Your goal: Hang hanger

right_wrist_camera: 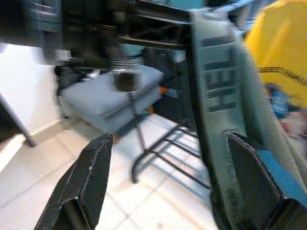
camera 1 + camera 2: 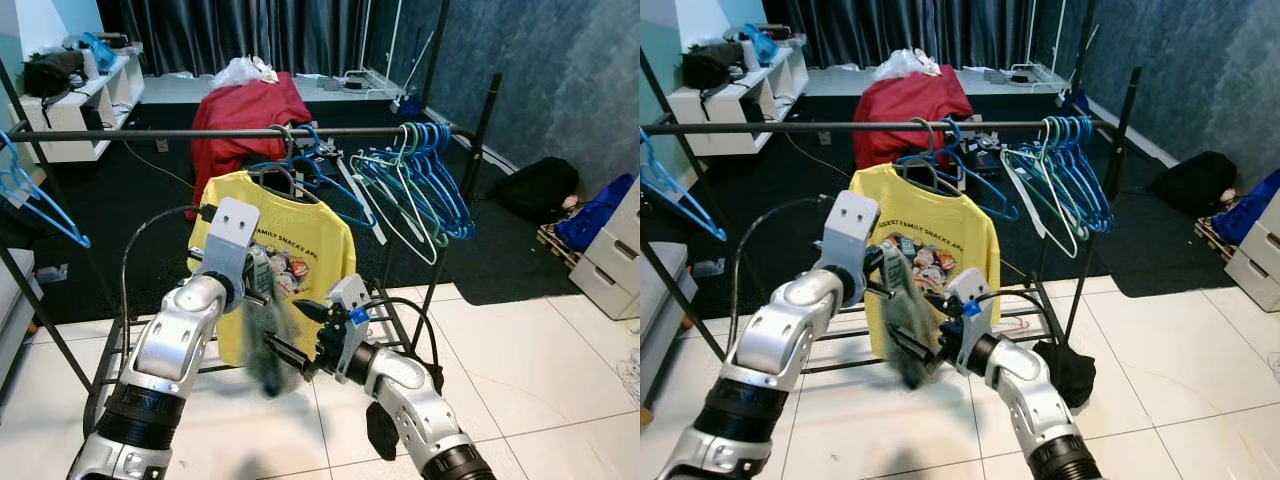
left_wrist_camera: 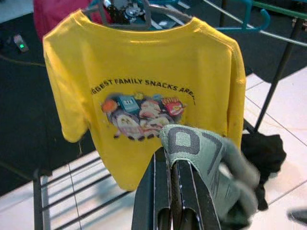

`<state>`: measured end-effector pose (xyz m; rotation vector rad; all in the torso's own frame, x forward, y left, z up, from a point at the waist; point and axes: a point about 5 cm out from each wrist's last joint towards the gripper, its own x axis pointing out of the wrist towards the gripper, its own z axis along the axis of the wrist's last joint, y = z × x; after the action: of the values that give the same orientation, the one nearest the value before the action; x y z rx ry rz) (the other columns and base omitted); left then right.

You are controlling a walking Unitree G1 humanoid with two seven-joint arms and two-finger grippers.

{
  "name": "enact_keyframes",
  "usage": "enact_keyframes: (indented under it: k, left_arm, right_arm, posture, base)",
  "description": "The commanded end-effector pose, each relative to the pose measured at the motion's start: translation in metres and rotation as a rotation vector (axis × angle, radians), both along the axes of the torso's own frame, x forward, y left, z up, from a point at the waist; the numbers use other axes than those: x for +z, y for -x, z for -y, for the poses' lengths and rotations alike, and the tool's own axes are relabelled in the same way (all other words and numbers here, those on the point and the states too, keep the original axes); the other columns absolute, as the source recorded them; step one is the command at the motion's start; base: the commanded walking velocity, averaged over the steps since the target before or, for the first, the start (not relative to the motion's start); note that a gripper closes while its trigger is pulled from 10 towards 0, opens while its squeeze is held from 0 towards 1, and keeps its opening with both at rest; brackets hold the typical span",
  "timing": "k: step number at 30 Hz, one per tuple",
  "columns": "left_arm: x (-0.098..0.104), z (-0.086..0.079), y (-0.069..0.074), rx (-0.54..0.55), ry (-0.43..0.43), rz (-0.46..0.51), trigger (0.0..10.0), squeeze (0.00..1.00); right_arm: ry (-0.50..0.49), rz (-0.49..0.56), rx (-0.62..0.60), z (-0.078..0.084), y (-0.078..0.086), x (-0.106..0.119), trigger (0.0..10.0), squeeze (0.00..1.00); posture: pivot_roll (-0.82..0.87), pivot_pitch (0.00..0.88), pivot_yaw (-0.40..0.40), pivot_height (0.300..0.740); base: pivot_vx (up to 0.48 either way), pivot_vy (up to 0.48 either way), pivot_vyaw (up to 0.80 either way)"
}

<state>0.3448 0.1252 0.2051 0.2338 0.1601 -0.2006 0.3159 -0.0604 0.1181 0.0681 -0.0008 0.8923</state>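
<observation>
Open rail stretch left of the yellow shirt; blue hangers crowding the right end.

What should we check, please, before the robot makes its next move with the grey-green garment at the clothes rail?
1. Left pincer shut on the grey-green garment: ok.
2. Right pincer open beside the hanging cloth, ready to take it: ok.
3. Garment is on a hanger: cannot tell, it is motion-blurred and no hanger shows in it.
4. Free space on the rail left of the yellow T-shirt: ok.
5. Garment hangs clear of the yellow T-shirt: cannot tell, they overlap in the head views.
6. Blue hangers bunched at the rail's right end, out of the way: ok.
</observation>
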Motion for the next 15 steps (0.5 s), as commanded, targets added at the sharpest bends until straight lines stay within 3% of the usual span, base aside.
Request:
enact_keyframes:
  k: [1, 4, 5, 9, 15]
  left_arm:
    - [0.016, 0.007, 0.003, -0.006, 0.002, 0.016, 10.0, 0.0]
    - [0.02, 0.009, 0.004, -0.01, 0.012, 0.013, 10.0, 0.0]
    - [0.027, 0.012, 0.007, -0.019, 0.022, 0.009, 10.0, 0.0]
    - [0.049, 0.027, 0.021, -0.127, 0.077, -0.003, 10.0, 0.0]
    - [0.049, 0.035, 0.033, -0.244, 0.106, -0.037, 10.0, 0.0]
  right_arm:
    - [0.037, 0.041, -0.112, 0.009, -0.008, -0.001, 10.0, 0.36]
    - [0.051, 0.064, -0.153, 0.012, -0.011, 0.0, 10.0, 0.36]
    - [0.072, 0.094, -0.208, 0.017, -0.015, 0.002, 10.0, 0.0]
    - [0.14, 0.191, -0.355, 0.034, -0.023, 0.007, 10.0, 0.0]
    - [0.147, 0.19, -0.402, 0.045, -0.024, 0.006, 10.0, 0.0]
  posture:
    - [-0.06, 0.079, -0.031, 0.735]
    - [-0.06, 0.079, -0.031, 0.735]
    - [-0.06, 0.083, -0.027, 0.735]
    - [-0.06, 0.093, -0.028, 0.735]
    - [-0.06, 0.092, -0.031, 0.735]
  base:
    - [0.0, 0.0, 0.0]
    - [0.0, 0.0, 0.0]
    - [0.0, 0.0, 0.0]
    - [0.0, 0.0, 0.0]
    - [0.0, 0.0, 0.0]
